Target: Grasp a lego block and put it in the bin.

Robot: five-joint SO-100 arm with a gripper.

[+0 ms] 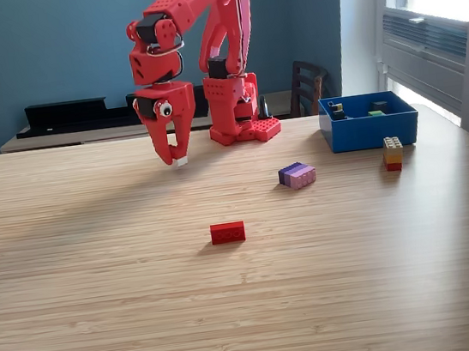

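Observation:
My red gripper (176, 155) hangs a little above the table at the exterior view's left of the arm's base (244, 129). It is shut on a small red and white lego block (180, 159), whose white bottom pokes out below the fingertips. The blue bin (368, 121) stands far off at the exterior view's right, with a few blocks inside it. A red lego block (227, 233) lies on the table in the middle, nearer the camera.
A purple and lilac block (298, 175) lies between the gripper and the bin. An orange, yellow and red block (393, 153) stands just in front of the bin. A dark chair (307, 86) stands behind the wooden table (102, 288).

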